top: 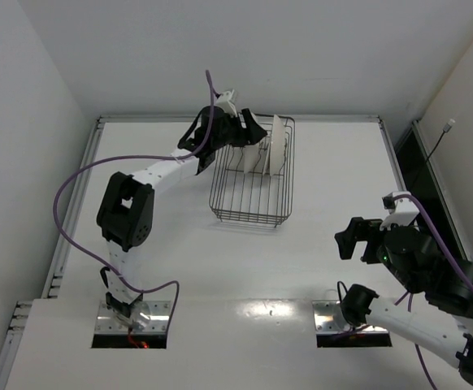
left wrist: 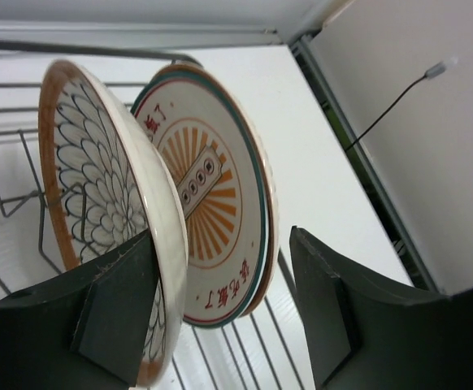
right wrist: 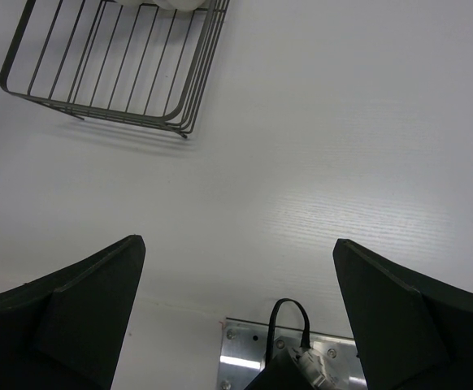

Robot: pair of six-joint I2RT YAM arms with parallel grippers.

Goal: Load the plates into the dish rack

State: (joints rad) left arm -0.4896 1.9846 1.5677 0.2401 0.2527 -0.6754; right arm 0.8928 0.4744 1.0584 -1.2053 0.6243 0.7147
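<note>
Left wrist view: three plates stand on edge in the dish rack (top: 249, 203), a lattice plate (left wrist: 90, 179) nearest, a sunburst plate (left wrist: 216, 203) just behind it and another right behind that. The left gripper (left wrist: 220, 236) has its jaws wide apart. The lattice plate's lower rim lies beside one finger (left wrist: 119, 317), well clear of the other, so nothing is clamped. From above, the plates stand in the rack's far half, and its near half is open wire. The right gripper (right wrist: 236, 244) hangs fully spread over the white table (top: 318, 187), well apart from the rack.

The plates (top: 276, 145) fill the rack (top: 249, 218) at 12 o'clock (standing upright); its 6 o'clock half is open from above.
</note>
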